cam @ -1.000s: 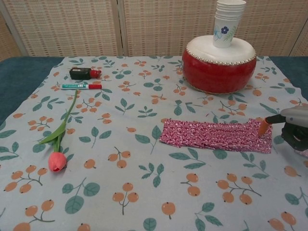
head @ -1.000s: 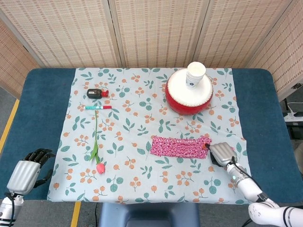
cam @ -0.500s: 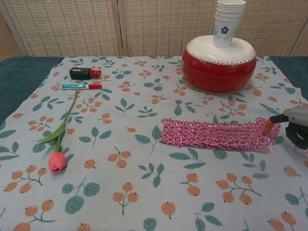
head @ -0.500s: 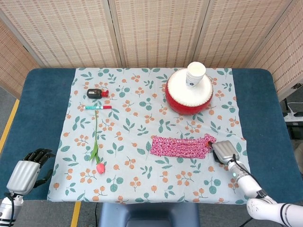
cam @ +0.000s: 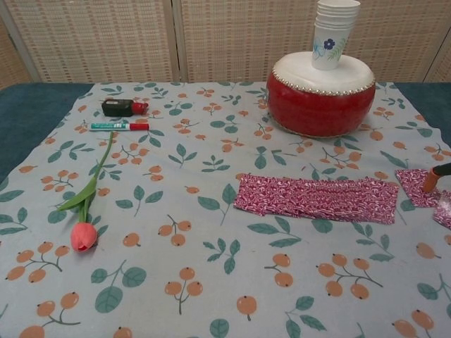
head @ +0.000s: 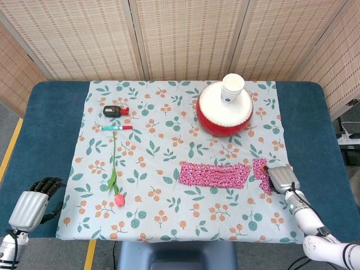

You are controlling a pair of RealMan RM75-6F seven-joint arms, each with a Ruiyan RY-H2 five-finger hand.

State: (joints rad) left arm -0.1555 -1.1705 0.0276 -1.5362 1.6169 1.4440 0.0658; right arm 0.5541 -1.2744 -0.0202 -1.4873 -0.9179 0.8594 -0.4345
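Note:
A pink knitted strip (head: 214, 174) lies flat on the floral cloth right of centre; the chest view shows the strip (cam: 317, 198) too. A smaller pink knitted piece (head: 260, 171) lies apart from its right end. My right hand (head: 281, 179) presses on that piece at the cloth's right border. At the right edge of the chest view only an orange fingertip (cam: 431, 181) shows, resting on the piece (cam: 414, 187). My left hand (head: 32, 203) hangs off the table's front left corner, holding nothing, fingers loosely apart.
A red drum (head: 225, 112) with a stack of paper cups (head: 233, 89) on top stands at the back right. A tulip (head: 115, 183), a marker (head: 117, 127) and a small black object with a red cap (head: 115, 111) lie on the left. The blue table (head: 50, 135) borders the floral cloth.
My right hand moved right, drawing the pink piece off the right end of the strip; a gap now shows between them. The left hand stayed still.

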